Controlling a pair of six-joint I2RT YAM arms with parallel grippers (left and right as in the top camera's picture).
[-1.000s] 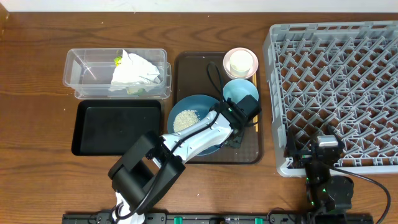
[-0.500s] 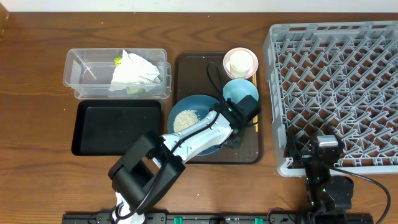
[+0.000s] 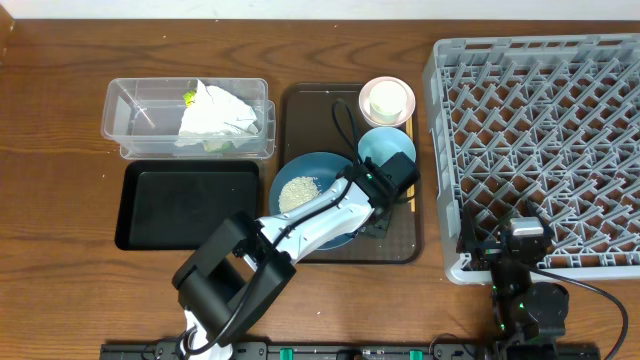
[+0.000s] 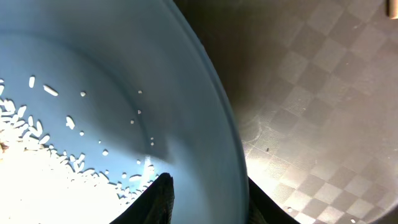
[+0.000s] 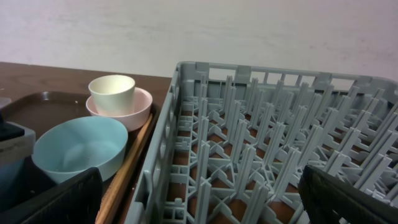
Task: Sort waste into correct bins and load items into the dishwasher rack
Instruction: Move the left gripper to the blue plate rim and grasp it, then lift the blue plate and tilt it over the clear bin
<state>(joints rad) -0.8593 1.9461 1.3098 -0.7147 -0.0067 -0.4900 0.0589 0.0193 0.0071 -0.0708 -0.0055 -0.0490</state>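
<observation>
The wide blue dish (image 3: 318, 170) with a heap of rice (image 3: 298, 192) sits on the brown serving tray (image 3: 310, 110). My left gripper (image 3: 362, 205) is at its right rim. In the left wrist view the jaws (image 4: 208, 199) straddle the rim of the dish (image 4: 124, 74), one finger inside and one outside, not yet shut on it. The light-blue bowl (image 3: 380, 148) and the white cup (image 3: 386, 100) inside the pinkish bowl (image 3: 405, 112) stand behind. The napkin (image 3: 215, 115) and wrapper (image 3: 188, 97) lie in the clear tub (image 3: 140, 115). My right gripper (image 3: 512, 232) is open and empty at the front left corner of the rack (image 3: 540, 130).
The black tray (image 3: 185, 205) lies in front of the clear tub. A thin wooden strip (image 3: 411, 200), likely the chopsticks, shows along the serving tray's right edge. The right wrist view shows the rack (image 5: 261, 124), bowl (image 5: 78, 149) and cup (image 5: 112, 93).
</observation>
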